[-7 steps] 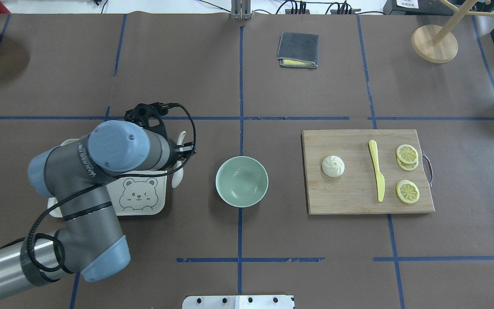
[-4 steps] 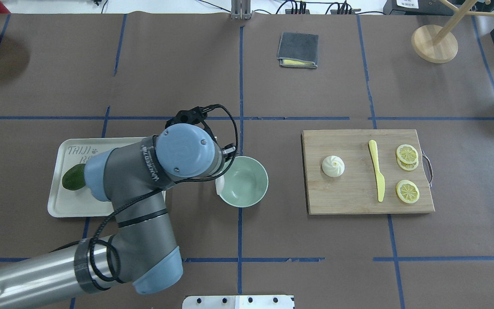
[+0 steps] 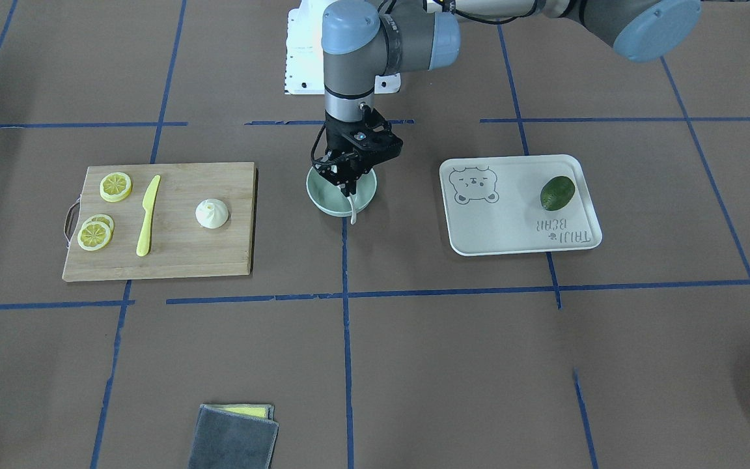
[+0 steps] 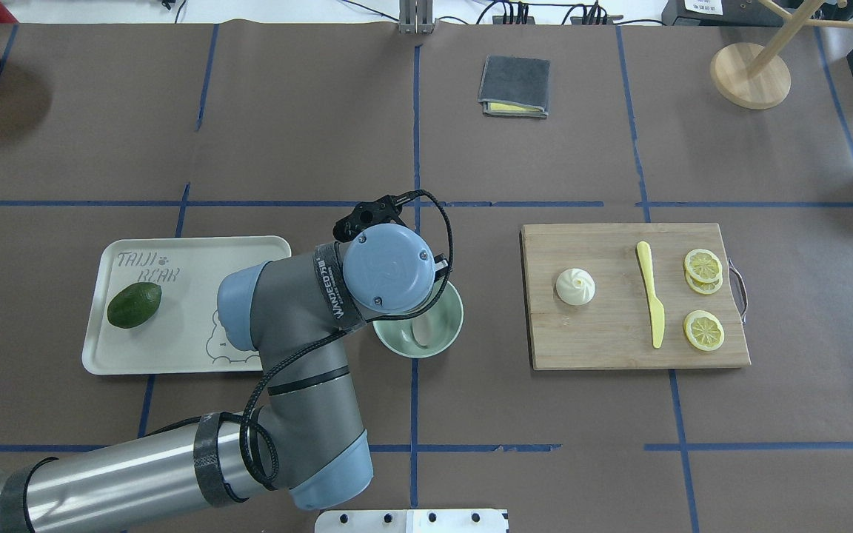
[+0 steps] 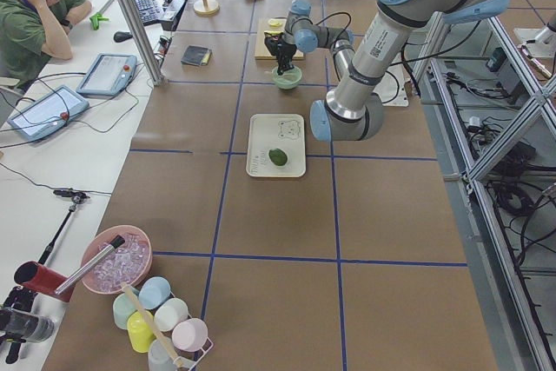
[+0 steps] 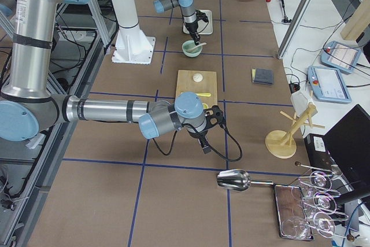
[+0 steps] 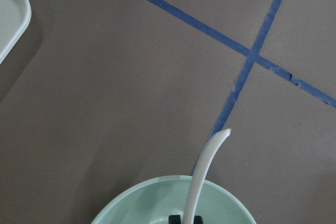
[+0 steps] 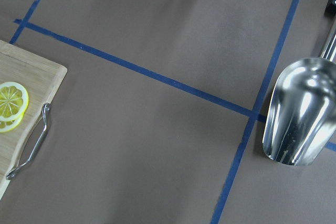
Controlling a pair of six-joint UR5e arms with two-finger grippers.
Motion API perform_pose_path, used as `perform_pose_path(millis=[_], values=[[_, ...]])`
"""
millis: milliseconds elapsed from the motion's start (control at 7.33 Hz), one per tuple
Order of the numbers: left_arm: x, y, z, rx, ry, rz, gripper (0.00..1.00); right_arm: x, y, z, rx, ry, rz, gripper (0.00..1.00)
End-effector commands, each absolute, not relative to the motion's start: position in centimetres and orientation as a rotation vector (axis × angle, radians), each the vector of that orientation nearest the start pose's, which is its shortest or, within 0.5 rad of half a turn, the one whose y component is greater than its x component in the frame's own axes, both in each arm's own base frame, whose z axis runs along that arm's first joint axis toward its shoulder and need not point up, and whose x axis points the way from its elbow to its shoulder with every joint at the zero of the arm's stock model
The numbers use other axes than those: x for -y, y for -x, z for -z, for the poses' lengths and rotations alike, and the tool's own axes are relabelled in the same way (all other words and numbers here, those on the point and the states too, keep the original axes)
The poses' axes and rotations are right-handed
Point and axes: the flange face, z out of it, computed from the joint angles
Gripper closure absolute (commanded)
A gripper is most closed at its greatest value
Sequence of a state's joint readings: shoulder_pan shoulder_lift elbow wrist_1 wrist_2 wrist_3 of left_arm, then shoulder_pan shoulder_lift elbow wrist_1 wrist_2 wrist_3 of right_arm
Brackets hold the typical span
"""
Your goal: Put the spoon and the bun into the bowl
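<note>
- One relation governs the release. The small off-white soup spoon [image 7: 197, 184] lies with its long axis running away from the robot across the round pale mint-green bowl [image 4: 447, 314]. Its oval scoop sits low inside on the robot's side, and its handle tip pokes out over the far rim.
- The left tool [image 3: 349, 185] stands straight above the bowl, closed narrow on the spoon's handle. The front view and the left wrist view both show it pinched there.
- Letting go here would probably leave the scoop in the bowl with the handle leaning on the rim. The risk I see is the spoon tipping out over that far side.
- The small white pleated steamed bun [image 4: 575, 286] sits on the rectangular wooden cutting board [image 4: 604, 340], at the end nearer the bowl. It is to the robot's right of the bowl and well apart from it.
- The right tool [image 6: 205, 144] hangs above the brown desk [image 4: 545, 414] past the board's metal-handled end, near a shiny metal scoop [image 8: 299, 111]. I cannot tell whether it is wide or narrow.
- The bun lies on the right arm's side, so that arm seems suited, though it must reach across the board.
</note>
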State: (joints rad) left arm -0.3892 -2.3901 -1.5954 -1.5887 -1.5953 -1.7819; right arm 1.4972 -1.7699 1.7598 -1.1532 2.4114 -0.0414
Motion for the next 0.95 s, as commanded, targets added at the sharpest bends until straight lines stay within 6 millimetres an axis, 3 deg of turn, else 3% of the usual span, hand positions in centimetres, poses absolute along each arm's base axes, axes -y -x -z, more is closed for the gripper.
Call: perform_pose_path(millis=[0,273,409,545,682,818], values=[[38.6,-59.4,-16.2,-0.863,-0.122,0.406,0.00,43.1,-2.7,-59.8,0.839,-0.387,0.285,0.00],[36.8,-51.4,-17.5,-0.899,-0.287,0.117,0.00,43.2,-2.6,-59.1,0.851,-0.433,0.308,0.00],[39.3,-47.3,-17.9,-0.877,-0.382,0.033,0.00,43.2,-2.6,-58.7,0.851,-0.460,0.320,0.00],[42.9,-42.7,-20.0,-0.828,-0.431,-0.106,0.00,44.0,-1.5,-57.8,0.854,-0.472,0.336,0.00],[45.0,-37.8,-22.8,-0.793,-0.454,-0.214,0.00,45.2,0.2,-56.1,0.873,-0.495,0.380,0.00],[48.0,-32.0,-25.4,-0.723,-0.510,-0.298,0.00,45.2,1.0,-55.9,0.892,-0.488,0.398,0.00]])
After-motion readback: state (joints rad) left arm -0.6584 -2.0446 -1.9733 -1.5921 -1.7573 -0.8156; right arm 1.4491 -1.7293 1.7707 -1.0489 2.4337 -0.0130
